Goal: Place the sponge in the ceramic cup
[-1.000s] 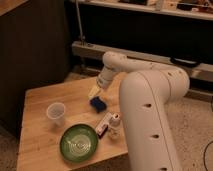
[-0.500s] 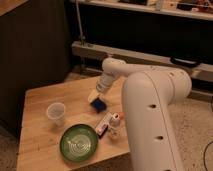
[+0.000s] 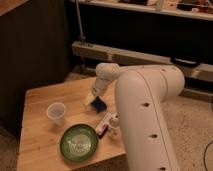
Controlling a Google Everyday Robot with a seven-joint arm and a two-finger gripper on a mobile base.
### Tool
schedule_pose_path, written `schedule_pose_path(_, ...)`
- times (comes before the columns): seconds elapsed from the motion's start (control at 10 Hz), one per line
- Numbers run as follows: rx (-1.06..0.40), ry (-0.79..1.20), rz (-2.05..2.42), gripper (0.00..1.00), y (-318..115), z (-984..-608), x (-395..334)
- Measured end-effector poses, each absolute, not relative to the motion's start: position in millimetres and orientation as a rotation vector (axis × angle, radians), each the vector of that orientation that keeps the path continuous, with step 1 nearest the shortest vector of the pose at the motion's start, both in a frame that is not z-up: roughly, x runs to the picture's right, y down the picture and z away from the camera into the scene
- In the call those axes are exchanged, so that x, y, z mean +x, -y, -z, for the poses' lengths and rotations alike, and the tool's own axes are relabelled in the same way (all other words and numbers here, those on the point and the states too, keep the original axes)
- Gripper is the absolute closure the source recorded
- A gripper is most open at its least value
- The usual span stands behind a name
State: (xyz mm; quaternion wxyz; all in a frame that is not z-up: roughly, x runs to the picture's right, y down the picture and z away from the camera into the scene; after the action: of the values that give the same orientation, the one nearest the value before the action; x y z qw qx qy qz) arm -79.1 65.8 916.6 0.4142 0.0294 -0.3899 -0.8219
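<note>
**While the gripper [image 3: 93, 98] sits at the sponge [image 3: 98, 104], the ceramic cup [image 3: 56, 113] stands apart**

Where the white arm [image 3: 145, 115] bends down from the right and reaches over the wooden table [image 3: 42, 95], its gripper ends low above the middle of the tabletop, tilted down and to the left. The sponge, a small dark blue block, lies right against the gripper's tip on its lower right side. Whether the gripper is spread, pressed together or pinching the sponge cannot be told from this view, nor whether the sponge rests on the wood or hangs just clear of it.

The ceramic cup stands upright on the table to the left of the sponge and a little nearer the camera, with bare wood between the two. It is pale and somewhat see-through, wider at the rim than at the foot, and nothing dark shows inside it.

A green bowl [image 3: 79, 142] sits near the front edge of the table, below and to the right of the cup and apart from it. A white-and-red box [image 3: 105, 123] lies just beside the bowl's upper right rim, between the bowl and the sponge. A small pale object [image 3: 114, 131] stands next to the box, against the arm's thick lower link; what it is cannot be made out.

Behind the table runs a metal rail [image 3: 125, 52] in front of a dark background, and speckled floor [image 3: 195, 120] shows at the right.
</note>
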Motion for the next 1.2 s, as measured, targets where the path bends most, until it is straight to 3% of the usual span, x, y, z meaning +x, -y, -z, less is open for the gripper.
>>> schedule_pose_path(1.2,-0.014,0.935,2.080,0.21,-80.6,-937.5,-89.1)
